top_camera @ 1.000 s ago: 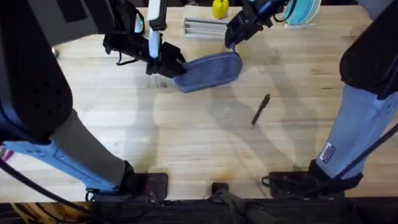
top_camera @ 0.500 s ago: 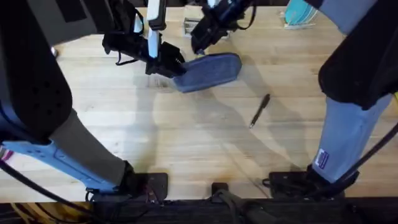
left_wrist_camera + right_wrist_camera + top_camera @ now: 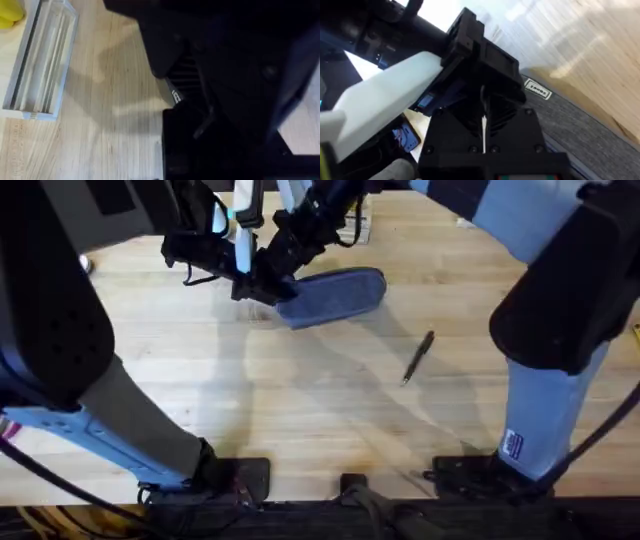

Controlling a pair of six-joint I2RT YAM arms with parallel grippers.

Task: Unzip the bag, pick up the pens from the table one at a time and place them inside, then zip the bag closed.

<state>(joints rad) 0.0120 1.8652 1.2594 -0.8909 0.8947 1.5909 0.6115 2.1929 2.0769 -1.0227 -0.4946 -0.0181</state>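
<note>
We see the long blue-grey cloth bag [image 3: 335, 295] lying on the light wooden table [image 3: 300, 400], and both grippers are at its left end. The left gripper [image 3: 268, 288] and right gripper [image 3: 283, 252] are close together, but we cannot tell if they squeeze anything. The thin black pen [image 3: 418, 358] lies alone nearby.

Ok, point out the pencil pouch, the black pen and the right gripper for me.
pencil pouch [image 3: 340, 293], overhead view, middle of its fabric side.
black pen [image 3: 418, 358], overhead view, mid-barrel.
right gripper [image 3: 284, 252], overhead view, at its fingertips.
</note>
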